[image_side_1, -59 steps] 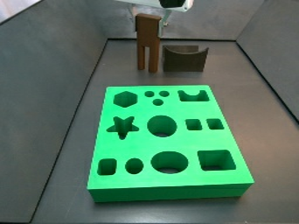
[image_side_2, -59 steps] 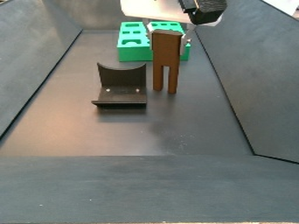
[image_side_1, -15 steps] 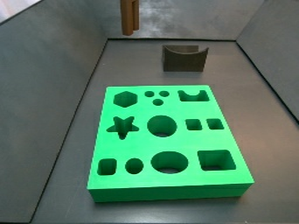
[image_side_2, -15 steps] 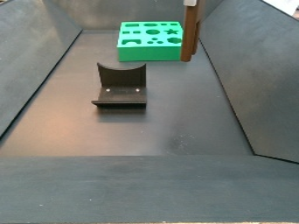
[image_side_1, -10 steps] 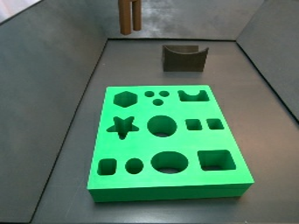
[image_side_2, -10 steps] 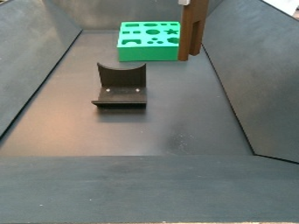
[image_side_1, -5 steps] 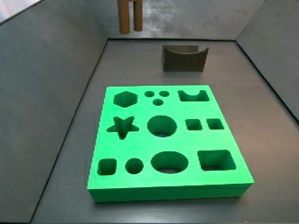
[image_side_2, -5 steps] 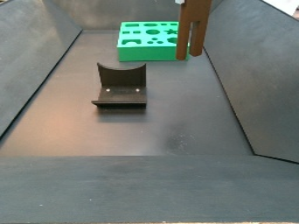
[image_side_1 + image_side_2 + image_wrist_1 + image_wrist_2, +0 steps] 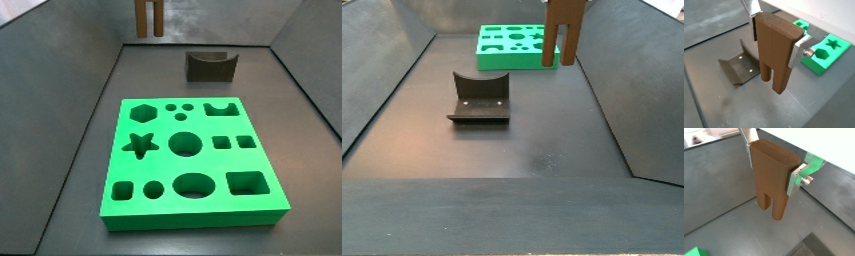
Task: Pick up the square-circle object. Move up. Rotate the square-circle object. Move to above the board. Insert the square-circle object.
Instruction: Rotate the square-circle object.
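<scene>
Gripper (image 9: 774, 40) clamps the tall brown two-pronged square-circle object (image 9: 775, 52), long axis vertical, prongs down; green holed board (image 9: 191, 162) lies off to one side.

Gripper (image 9: 774, 37) is up in the air, its plates clamped on the upper half of the square-circle object (image 9: 775, 50), which hangs upright with prongs down, clear of the floor. In a side view the square-circle object (image 9: 150, 18) sits at the far end, left of the notched block (image 9: 209, 65) on the floor, with the board (image 9: 190, 163) flat on the floor nearer. In a side view the notched block (image 9: 480, 97) lies left and nearer, the board (image 9: 513, 44) far behind, the square-circle object (image 9: 561, 32) right of it.
</scene>
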Robot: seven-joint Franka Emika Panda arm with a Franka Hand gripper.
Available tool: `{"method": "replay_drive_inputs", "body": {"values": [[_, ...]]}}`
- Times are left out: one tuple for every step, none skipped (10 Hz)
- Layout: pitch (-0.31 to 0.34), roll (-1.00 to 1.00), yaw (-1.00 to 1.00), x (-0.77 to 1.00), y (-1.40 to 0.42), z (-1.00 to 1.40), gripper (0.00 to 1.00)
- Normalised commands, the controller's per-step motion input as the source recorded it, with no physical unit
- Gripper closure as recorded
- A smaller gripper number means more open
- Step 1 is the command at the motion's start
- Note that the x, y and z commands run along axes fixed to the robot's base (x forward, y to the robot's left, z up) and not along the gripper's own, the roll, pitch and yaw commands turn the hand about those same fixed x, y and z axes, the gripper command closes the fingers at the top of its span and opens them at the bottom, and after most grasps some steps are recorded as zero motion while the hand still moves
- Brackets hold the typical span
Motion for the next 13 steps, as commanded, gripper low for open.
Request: {"method": "replay_drive_inputs", "body": {"values": [[0.006,-0.05,-0.45,0.00,0.01,0.00,1.00],[0.006,-0.05,-0.34,0.00,0.01,0.00,1.00],[0.006,-0.05,-0.20,0.00,0.01,0.00,1.00],[0.006,-0.25,-0.14,0.00,0.00,-1.00,1.00],[-0.015,-0.24,-0.10,0.02,0.00,-1.00,1.00],[-0.018,-0.24,-0.09,0.02,0.01,-1.00,1.00],[-0.020,-0.21,-0.07,0.03,0.02,-1.00,1.00],[-0.028,-0.20,-0.06,0.03,0.02,-1.00,1.00],[-0.041,-0.19,-0.05,0.03,0.03,-1.00,1.00],[-0.046,-0.19,-0.05,0.03,0.03,-1.00,1.00],[-0.050,-0.20,-0.05,0.02,0.02,-0.80,1.00],[-0.052,-0.21,-0.05,0.02,0.02,-0.58,1.00],[-0.052,-0.21,-0.05,0.03,0.02,-0.43,1.00]]}}
